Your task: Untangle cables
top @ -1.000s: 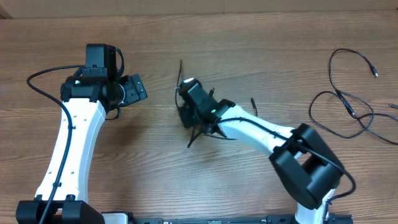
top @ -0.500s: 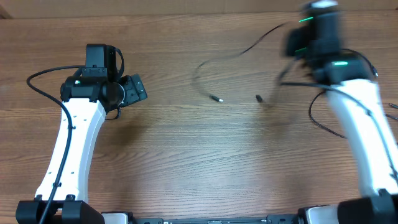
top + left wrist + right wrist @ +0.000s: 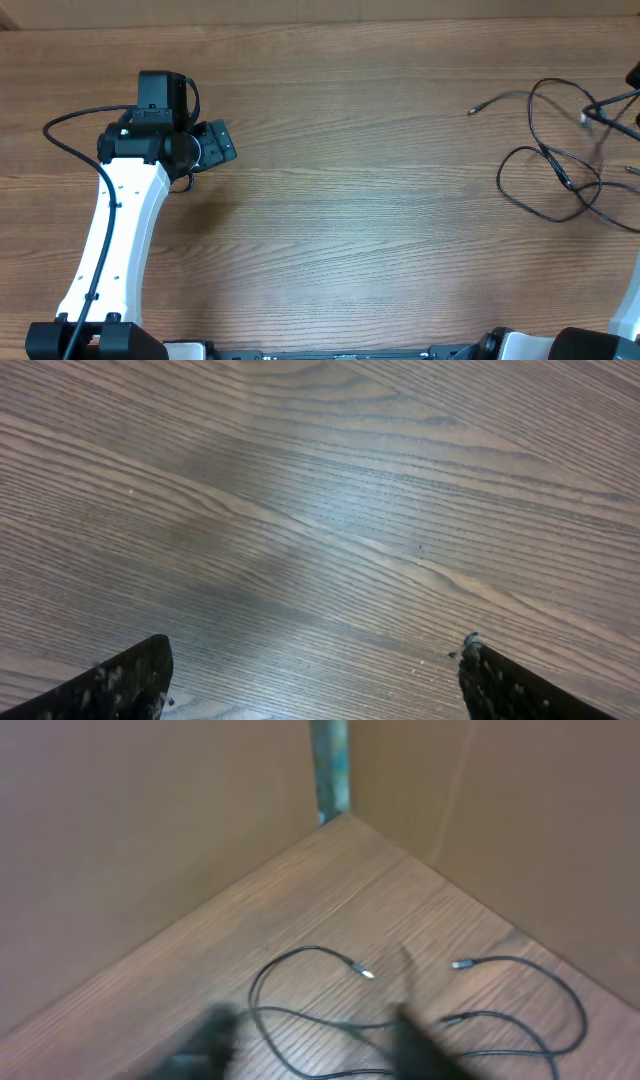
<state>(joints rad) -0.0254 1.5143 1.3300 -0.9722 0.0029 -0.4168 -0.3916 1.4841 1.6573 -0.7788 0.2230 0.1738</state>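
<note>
Several thin black cables (image 3: 560, 170) lie in loose overlapping loops at the far right of the wooden table (image 3: 380, 230). One silver-tipped plug end (image 3: 472, 111) points left. My right gripper (image 3: 634, 76) barely shows at the right edge of the overhead view. In the right wrist view its blurred fingers (image 3: 315, 1045) are spread apart high above the cables (image 3: 300, 950), with strands and plug ends lying between and beyond them. My left gripper (image 3: 218, 143) is at the left, far from the cables. It is open and empty over bare wood (image 3: 315, 680).
Brown walls (image 3: 150, 840) meet in a corner just behind the cables in the right wrist view. The left arm's own thick black cable (image 3: 70, 145) arcs out at the far left.
My right arm has swung from the table's middle to the far right edge, taking a cable along. That cable now lies with the others at the right. The left arm has not moved.
</note>
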